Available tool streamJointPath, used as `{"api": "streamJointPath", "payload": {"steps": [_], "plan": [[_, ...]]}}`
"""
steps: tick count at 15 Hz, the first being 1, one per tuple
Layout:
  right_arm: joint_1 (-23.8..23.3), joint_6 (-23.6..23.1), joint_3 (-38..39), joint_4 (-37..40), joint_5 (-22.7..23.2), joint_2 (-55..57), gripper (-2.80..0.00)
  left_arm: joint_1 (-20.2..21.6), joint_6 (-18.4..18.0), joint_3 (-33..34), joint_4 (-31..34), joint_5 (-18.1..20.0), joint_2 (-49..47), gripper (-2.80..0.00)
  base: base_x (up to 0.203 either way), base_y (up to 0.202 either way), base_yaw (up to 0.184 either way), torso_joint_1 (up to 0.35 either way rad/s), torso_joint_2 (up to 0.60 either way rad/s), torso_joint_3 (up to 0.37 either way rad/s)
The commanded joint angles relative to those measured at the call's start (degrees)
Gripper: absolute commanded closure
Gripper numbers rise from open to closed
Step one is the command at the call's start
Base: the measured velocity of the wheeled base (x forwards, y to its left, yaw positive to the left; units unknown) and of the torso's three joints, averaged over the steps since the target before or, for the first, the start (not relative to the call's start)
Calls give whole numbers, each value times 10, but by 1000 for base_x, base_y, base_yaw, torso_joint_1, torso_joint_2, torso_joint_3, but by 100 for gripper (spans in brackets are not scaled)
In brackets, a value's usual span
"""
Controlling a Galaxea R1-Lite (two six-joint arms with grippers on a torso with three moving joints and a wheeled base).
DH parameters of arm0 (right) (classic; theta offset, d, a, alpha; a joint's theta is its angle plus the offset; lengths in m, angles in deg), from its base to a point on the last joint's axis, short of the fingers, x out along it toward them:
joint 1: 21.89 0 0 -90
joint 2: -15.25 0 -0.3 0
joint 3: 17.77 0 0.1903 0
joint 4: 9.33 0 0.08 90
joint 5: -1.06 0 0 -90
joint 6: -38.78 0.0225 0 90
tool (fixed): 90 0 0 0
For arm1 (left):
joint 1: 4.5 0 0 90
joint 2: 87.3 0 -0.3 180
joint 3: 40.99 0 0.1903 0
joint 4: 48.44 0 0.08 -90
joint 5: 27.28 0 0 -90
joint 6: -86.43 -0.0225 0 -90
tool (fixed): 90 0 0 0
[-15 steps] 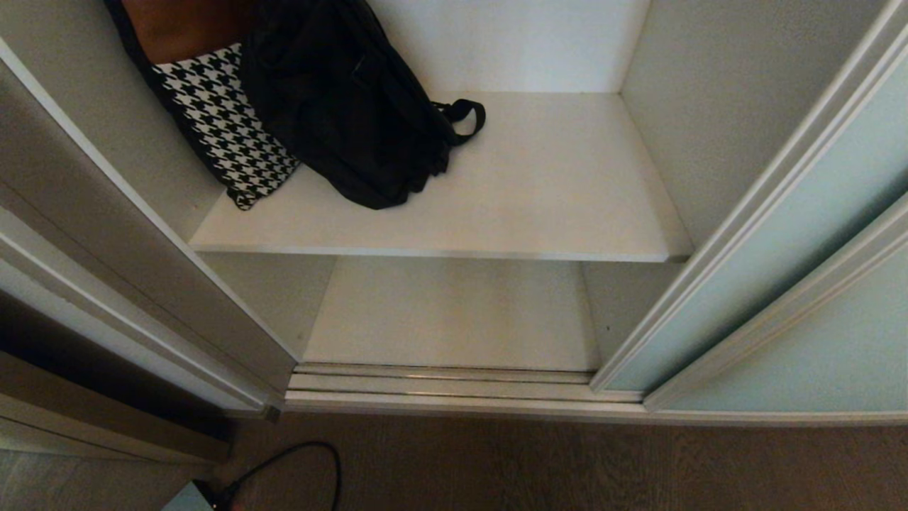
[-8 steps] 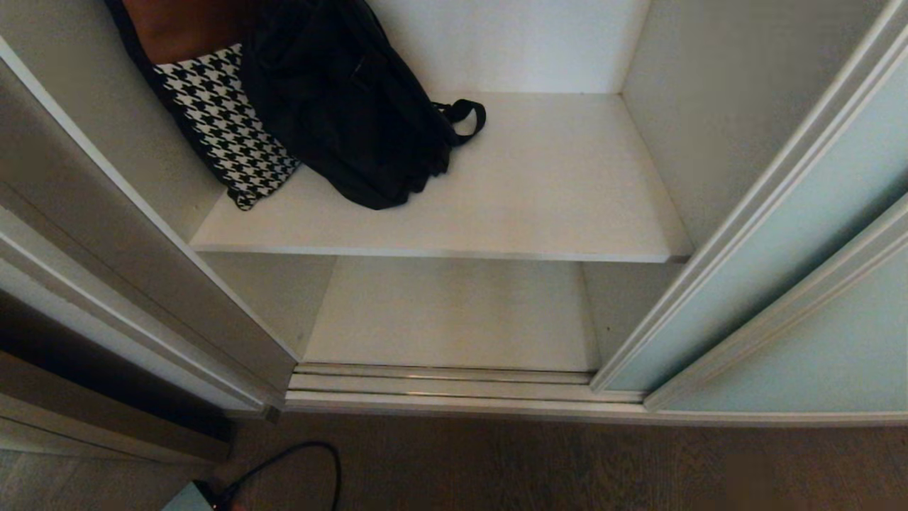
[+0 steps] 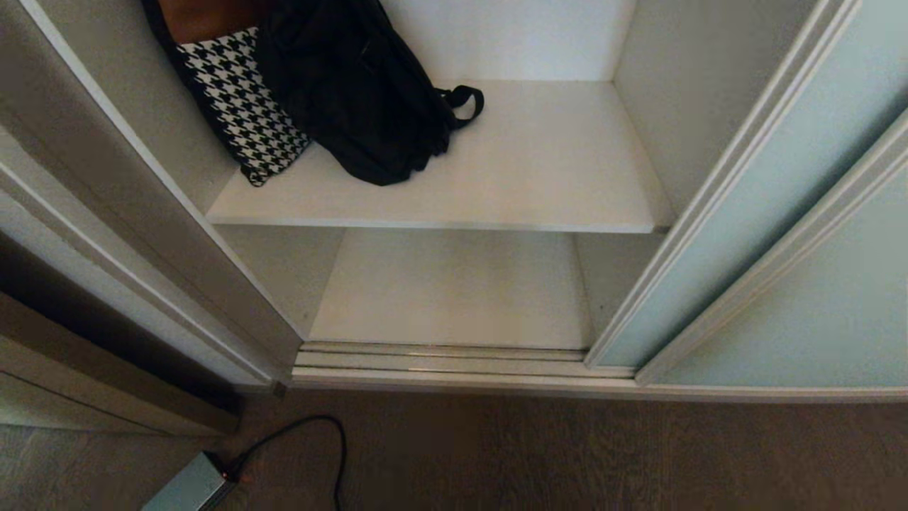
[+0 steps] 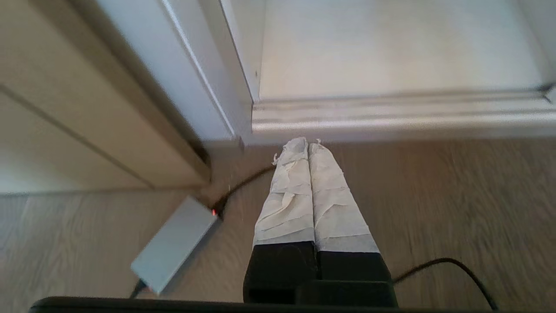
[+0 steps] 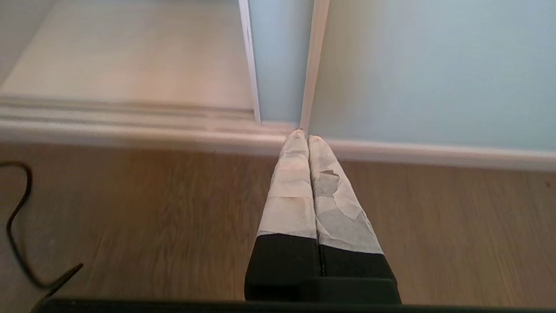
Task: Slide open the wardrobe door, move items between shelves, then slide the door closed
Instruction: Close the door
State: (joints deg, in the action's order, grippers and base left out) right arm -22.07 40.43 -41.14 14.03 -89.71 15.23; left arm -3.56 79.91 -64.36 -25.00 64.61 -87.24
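Note:
The sliding wardrobe door (image 3: pixel 738 234) of frosted pale blue-green glass stands pushed to the right, leaving the wardrobe open. A black fabric bag (image 3: pixel 355 92) with a strap loop slumps at the back left of the upper white shelf (image 3: pixel 539 177). The lower shelf (image 3: pixel 454 291) is bare. Neither gripper shows in the head view. My left gripper (image 4: pixel 307 142) hangs shut and empty above the wooden floor near the wardrobe's left corner. My right gripper (image 5: pixel 305 135) is shut and empty too, low over the floor in front of the door's frame (image 5: pixel 313 65).
A black-and-white houndstooth bag (image 3: pixel 237 99) leans beside the black bag against the left wall. A grooved floor track (image 3: pixel 440 358) runs along the wardrobe's base. A grey power box (image 3: pixel 188 486) with a black cable (image 3: pixel 326 440) lies on the floor at left.
The whole head view has shifted: the wardrobe sits a little higher and further off, showing more floor. The bags, shelves and door keep their places relative to one another.

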Motion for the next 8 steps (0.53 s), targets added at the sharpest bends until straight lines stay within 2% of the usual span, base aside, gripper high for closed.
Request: {"api": "streamJointPath", "payload": {"steps": [1,2,4,8], "plan": [[0,0,1,0,0,0,0,0,4,0,0,0,-1,0,-177,0,0,5,-1,6],[0,0,1,0,0,0,0,0,13,0,0,-4,-1,0,-106,0,0,-7,2,2],[0,0,1,0,0,0,0,-1,30,0,-2,-6,-1,0,0,0,0,0,0,0],[0,0,1,0,0,0,0,0,34,0,-2,-6,-1,0,0,0,0,0,0,0]]}}
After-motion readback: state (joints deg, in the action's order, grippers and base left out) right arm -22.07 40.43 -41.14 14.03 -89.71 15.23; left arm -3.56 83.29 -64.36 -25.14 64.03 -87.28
